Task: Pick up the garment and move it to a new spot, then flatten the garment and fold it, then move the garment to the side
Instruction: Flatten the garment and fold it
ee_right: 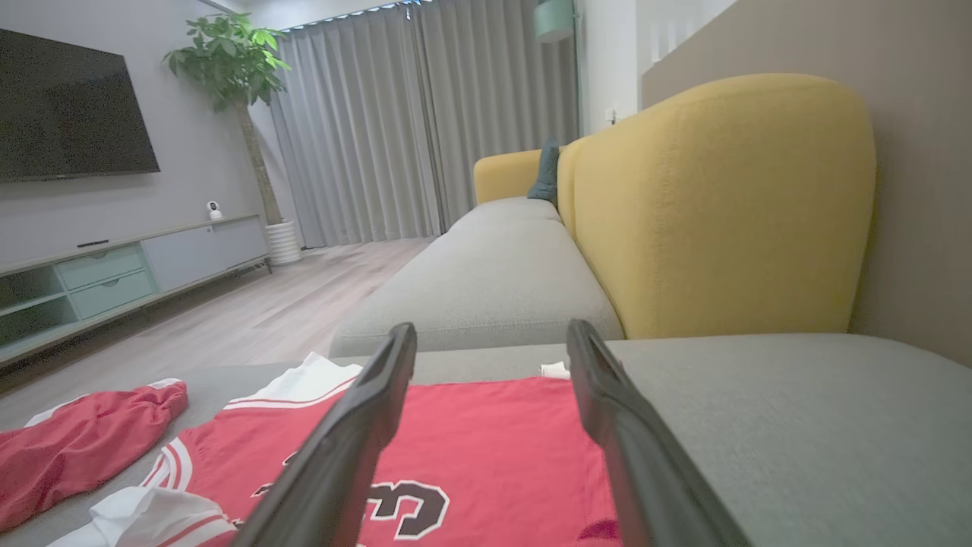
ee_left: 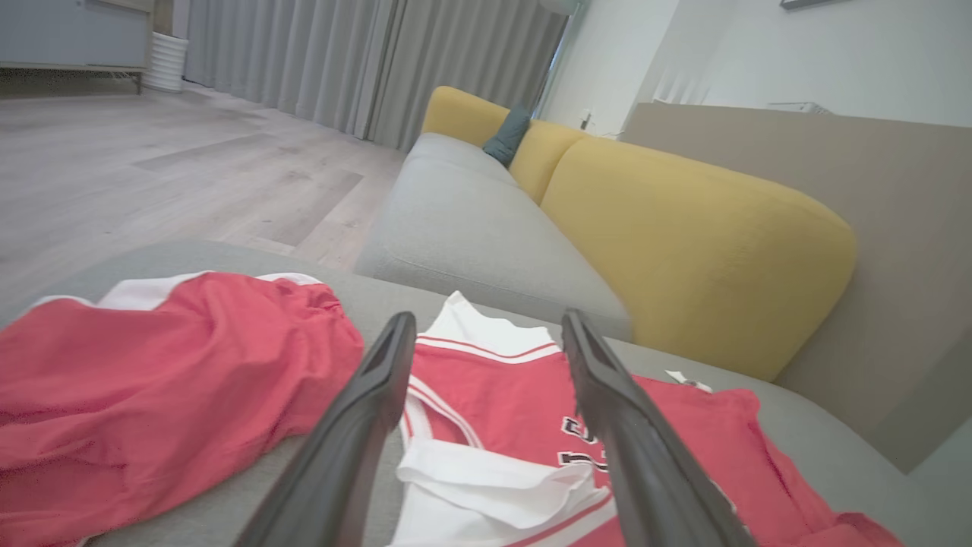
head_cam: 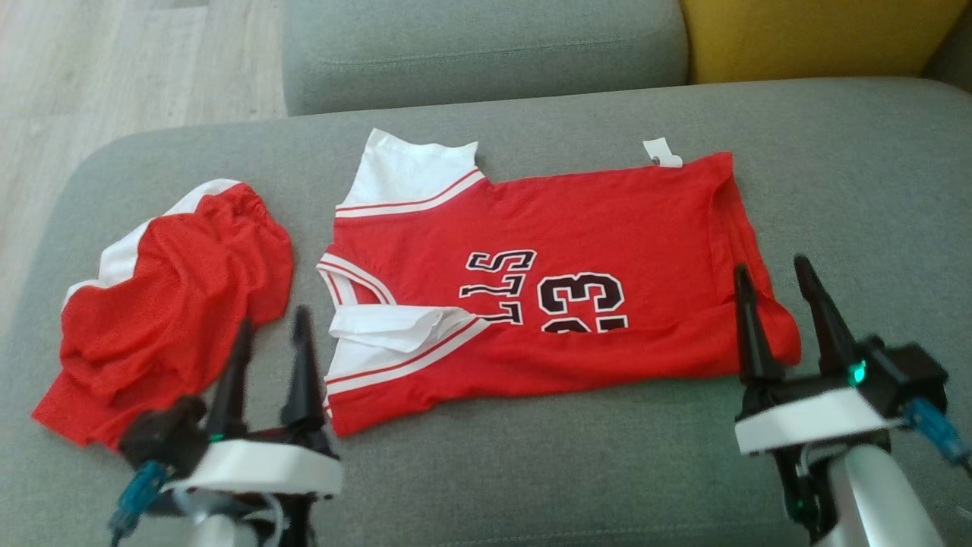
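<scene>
The garment, a red jersey (head_cam: 592,228) with white sleeves and black lettering, lies spread on the grey cushion (head_cam: 858,167), neck to the left. Its near long edge is folded up over the number, and one white sleeve (head_cam: 387,325) is bunched at the fold. My left gripper (head_cam: 275,317) hovers open just left of the jersey's near-left corner; between its fingers the left wrist view shows the jersey (ee_left: 516,395). My right gripper (head_cam: 771,264) stands open above the jersey's near-right corner, and the right wrist view looks over the jersey (ee_right: 486,433). Nothing is held.
Crumpled red shorts (head_cam: 175,304) with white trim lie at the cushion's left end, close to my left gripper. A second grey cushion (head_cam: 486,53) and a yellow backrest (head_cam: 820,38) lie beyond. Wooden floor (head_cam: 114,68) is off the left edge.
</scene>
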Available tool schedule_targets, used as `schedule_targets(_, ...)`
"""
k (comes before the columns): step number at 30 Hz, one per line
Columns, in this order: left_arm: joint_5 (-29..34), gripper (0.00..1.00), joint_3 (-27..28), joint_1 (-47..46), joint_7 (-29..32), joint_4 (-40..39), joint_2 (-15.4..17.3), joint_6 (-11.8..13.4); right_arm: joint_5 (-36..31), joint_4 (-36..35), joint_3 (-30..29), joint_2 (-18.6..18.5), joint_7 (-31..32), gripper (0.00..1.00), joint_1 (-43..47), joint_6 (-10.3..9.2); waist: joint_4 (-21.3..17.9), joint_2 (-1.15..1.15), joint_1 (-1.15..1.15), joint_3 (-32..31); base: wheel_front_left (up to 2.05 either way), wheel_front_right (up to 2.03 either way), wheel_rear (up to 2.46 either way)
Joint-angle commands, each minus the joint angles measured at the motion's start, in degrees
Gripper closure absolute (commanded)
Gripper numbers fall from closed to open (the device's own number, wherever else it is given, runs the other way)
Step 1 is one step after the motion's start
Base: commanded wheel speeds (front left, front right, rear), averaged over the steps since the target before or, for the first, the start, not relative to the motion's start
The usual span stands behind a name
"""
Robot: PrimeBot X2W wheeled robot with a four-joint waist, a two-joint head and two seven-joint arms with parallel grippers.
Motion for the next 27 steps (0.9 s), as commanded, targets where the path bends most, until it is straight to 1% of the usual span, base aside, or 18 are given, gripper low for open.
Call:
schedule_targets(1,1.8,0.00,4.0,-1.6,-0.3,-2.6,0.0,-0.9,-1.7,-3.5,0.1,0.8,-0.6,0.00,-0.3,-0.04,-0.4,0.00,0.00,0.2,0.00,0.00,0.00)
schedule_targets(4,3.5,0.00,5.4,-0.3,-0.3,-1.9,-0.6,-2.3,-3.1,-4.8,-0.6,2.1,-0.6,0.00,1.9,-0.04,-0.9,0.00,0.00,0.3,0.00,0.00,0.00)
schedule_targets(7,3.0,0.00,5.8,-0.2,-0.3,-1.3,-0.7,-2.7,-3.5,-5.5,-0.7,2.6,-0.6,0.00,2.5,-0.04,-1.5,0.00,0.00,0.4,0.00,0.00,0.00)
schedule_targets(10,2.8,0.00,5.2,-0.7,-0.3,2.7,-0.7,-2.5,-3.7,-5.7,-0.9,2.9,-0.6,0.00,2.1,-0.04,-2.7,0.00,0.00,0.6,0.00,0.00,0.00)
schedule_targets(12,2.6,0.00,4.0,-1.0,-0.3,7.1,-0.7,-2.3,-3.8,-5.5,-1.2,3.0,-0.6,0.00,1.9,-0.04,-3.4,0.00,0.00,0.8,0.00,0.00,0.00)
schedule_targets(16,3.6,0.00,2.4,-3.2,-0.3,17.0,-0.7,-1.3,-4.2,-5.1,-1.8,3.1,-0.6,0.00,1.6,-0.04,-5.0,0.00,0.00,1.5,0.00,0.00,0.00)
schedule_targets(19,3.7,0.00,2.3,-5.7,0.3,23.6,-0.7,0.1,-4.1,-5.1,-2.6,3.1,-0.6,0.00,1.4,-0.04,-6.1,0.00,0.00,2.1,0.00,0.00,0.00)
schedule_targets(21,3.6,0.00,2.4,-7.3,1.0,27.2,-0.7,0.8,-4.0,-5.3,-2.9,3.1,-0.6,0.00,1.1,-0.04,-6.9,0.00,0.00,2.7,0.00,0.00,0.00)
schedule_targets(27,4.1,0.00,2.2,-11.1,3.0,35.6,0.2,1.6,-4.3,-5.8,-4.0,3.2,-0.5,0.00,0.2,-0.04,-8.3,0.00,0.00,4.0,0.00,0.00,0.00)
